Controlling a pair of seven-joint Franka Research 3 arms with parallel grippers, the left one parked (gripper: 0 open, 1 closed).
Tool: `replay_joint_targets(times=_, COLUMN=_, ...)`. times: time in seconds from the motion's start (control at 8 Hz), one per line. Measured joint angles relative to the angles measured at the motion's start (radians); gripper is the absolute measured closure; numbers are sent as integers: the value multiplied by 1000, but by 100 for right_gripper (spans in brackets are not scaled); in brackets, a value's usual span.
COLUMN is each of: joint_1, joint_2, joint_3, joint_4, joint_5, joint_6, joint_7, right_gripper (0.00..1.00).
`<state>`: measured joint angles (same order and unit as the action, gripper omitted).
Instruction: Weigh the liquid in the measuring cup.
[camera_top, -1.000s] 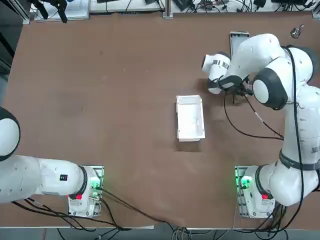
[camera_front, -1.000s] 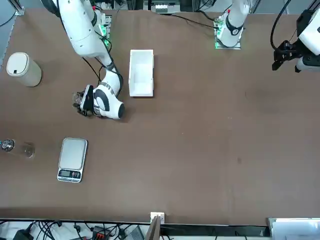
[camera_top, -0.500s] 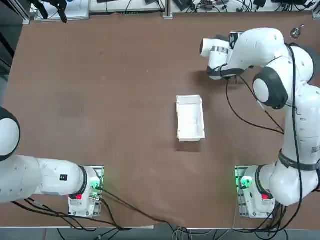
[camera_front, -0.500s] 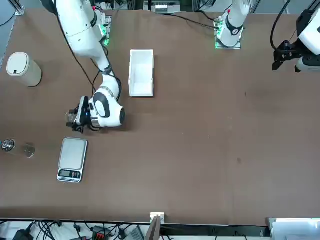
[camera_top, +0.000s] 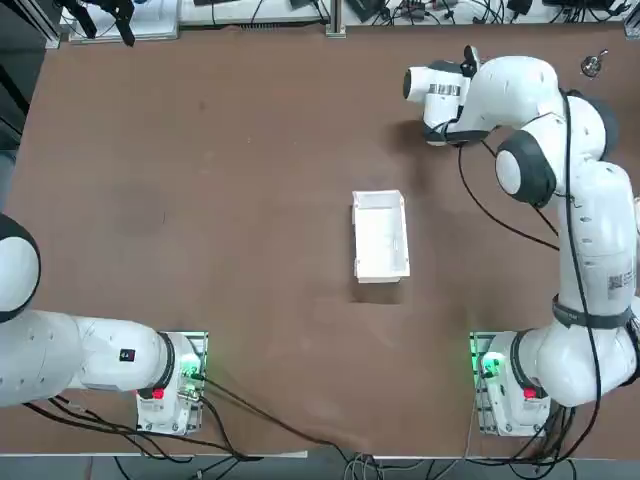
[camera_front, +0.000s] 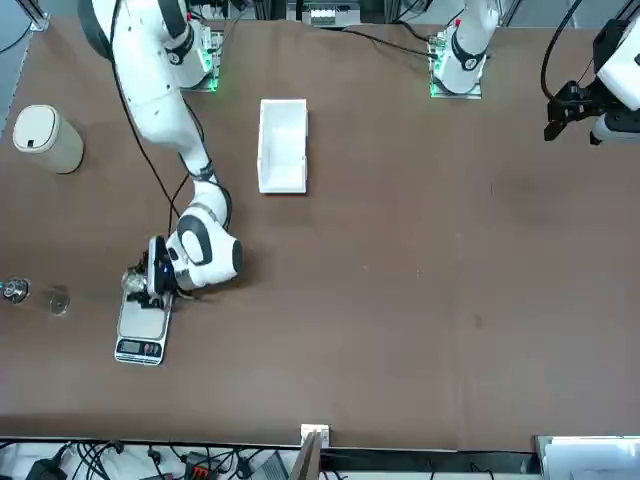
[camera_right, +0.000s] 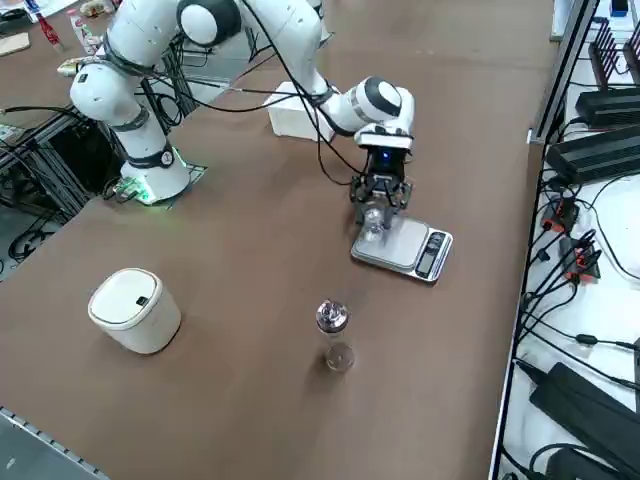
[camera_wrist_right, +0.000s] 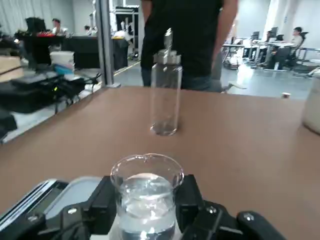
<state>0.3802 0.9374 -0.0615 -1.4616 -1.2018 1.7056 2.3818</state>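
The measuring cup (camera_wrist_right: 146, 192) is a small clear cup, about half full of clear liquid. My right gripper (camera_wrist_right: 146, 205) is shut on it, one black finger on each side. In the right side view the gripper (camera_right: 380, 205) points down and holds the cup (camera_right: 374, 224) low over the flat grey scale (camera_right: 405, 248), at the end away from its display. Whether the cup touches the plate I cannot tell. From the front the gripper (camera_front: 138, 280) sits at the end of the scale (camera_front: 145, 322) away from the display. The overhead view hides the scale under the arm.
A clear stoppered bottle (camera_right: 332, 320) stands beyond the scale. A white lidded bin (camera_right: 135, 310) is near the table's right edge. The open white tray (camera_top: 381, 236) lies mid-table. A person in dark clothes (camera_wrist_right: 185, 30) stands past the table.
My right arm has carried the cup away from the tray's side toward the far edge, and it is now over the scale. The grip has stayed shut.
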Motion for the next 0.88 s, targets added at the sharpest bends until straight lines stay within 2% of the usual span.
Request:
replay_joint_targets(times=0.62, joint_1=-4, joint_2=54, joint_3=-7, joint_4=61, joint_5=-45, joint_6=28, joint_7=-56, right_gripper=39)
replay_joint_targets(times=0.75, joint_1=-6, joint_2=55, joint_3=-7, joint_4=61, joint_5=-49, joint_6=29, joint_7=-57, right_gripper=36)
replay_joint_targets(times=0.88, joint_1=-7, joint_2=59, joint_3=-6, joint_4=62, joint_5=-49, joint_6=36, joint_7=-73, right_gripper=22)
